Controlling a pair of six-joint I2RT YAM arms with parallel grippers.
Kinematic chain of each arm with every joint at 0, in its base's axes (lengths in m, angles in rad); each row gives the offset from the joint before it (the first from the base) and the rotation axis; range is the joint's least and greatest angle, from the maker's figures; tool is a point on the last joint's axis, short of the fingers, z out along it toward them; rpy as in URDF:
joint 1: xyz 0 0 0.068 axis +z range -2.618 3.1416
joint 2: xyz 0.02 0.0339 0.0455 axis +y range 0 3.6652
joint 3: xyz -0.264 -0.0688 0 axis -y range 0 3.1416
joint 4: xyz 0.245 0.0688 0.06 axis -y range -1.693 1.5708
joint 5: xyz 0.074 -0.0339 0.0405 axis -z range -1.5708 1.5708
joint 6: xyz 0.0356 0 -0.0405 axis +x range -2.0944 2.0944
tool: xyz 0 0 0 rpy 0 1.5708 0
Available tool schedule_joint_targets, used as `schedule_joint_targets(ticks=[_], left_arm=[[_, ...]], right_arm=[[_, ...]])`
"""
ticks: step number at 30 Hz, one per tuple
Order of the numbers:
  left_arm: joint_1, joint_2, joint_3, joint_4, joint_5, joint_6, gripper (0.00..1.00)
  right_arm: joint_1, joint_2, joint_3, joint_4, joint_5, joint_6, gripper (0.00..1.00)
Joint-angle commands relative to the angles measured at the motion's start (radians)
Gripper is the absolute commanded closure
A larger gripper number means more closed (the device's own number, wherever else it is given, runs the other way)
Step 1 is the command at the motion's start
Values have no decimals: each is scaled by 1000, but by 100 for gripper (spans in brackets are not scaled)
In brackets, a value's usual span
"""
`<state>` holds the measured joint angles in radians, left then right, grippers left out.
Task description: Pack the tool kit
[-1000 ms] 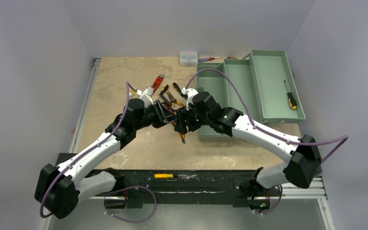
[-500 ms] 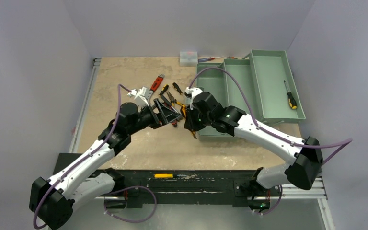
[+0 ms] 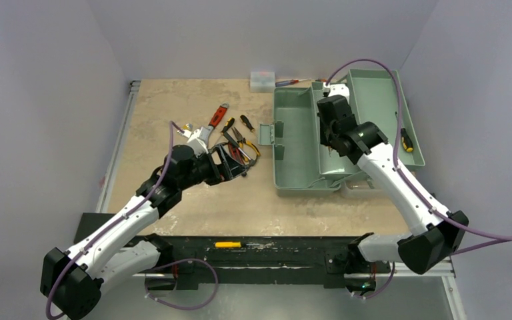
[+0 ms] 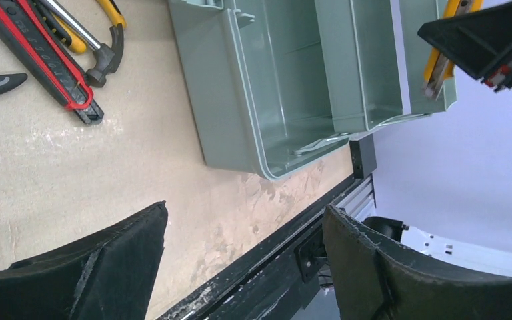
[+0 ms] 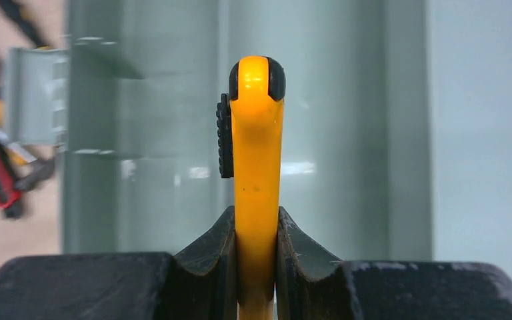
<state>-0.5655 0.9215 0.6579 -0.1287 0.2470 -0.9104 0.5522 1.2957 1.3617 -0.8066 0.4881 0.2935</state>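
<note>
The sage-green toolbox (image 3: 297, 143) lies open at the right, its tray and lid spread out to the right. My right gripper (image 3: 331, 137) hangs above it, shut on a yellow-handled tool (image 5: 257, 133) with a black ridged slider. That tool stands upright between the fingers (image 5: 257, 213) and also shows as a yellow-handled tool (image 4: 438, 67) in the left wrist view. My left gripper (image 3: 233, 162) is open and holds nothing (image 4: 245, 208), well above the table just left of the toolbox (image 4: 233, 113). Loose pliers (image 3: 243, 140) and a red-handled tool (image 3: 219, 117) lie beside it.
A black-and-yellow screwdriver (image 3: 406, 139) lies in the lid. A small white box (image 3: 263, 81) stands at the back edge, with screwdrivers (image 3: 292, 83) beside it. A red-and-black knife (image 4: 40, 50) and a small hammer-like tool (image 4: 100, 53) lie on the table. The black frame rail (image 3: 267, 247) runs along the near edge.
The two grippers met over the tool pile. The left one opened, the right one shut on the yellow-handled tool and carried it right and back over the toolbox.
</note>
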Motion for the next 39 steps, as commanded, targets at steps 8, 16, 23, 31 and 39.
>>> schedule_joint_targets(ticks=[8,16,23,31,39], left_arm=[[-5,31,49,-151,-107,62,18],[-5,125,141,-291,-231,67,21],[-6,113,105,-285,-338,16,23],[-1,91,156,-500,-677,-101,24],[186,4,101,-600,-740,-222,31]], right_arm=[[-142,213,116,-92,209,-73,74],[-164,133,145,-89,49,-43,44],[-160,49,117,-34,-251,-94,37],[36,76,144,-9,-344,-66,35],[210,203,207,97,-419,-39,34]])
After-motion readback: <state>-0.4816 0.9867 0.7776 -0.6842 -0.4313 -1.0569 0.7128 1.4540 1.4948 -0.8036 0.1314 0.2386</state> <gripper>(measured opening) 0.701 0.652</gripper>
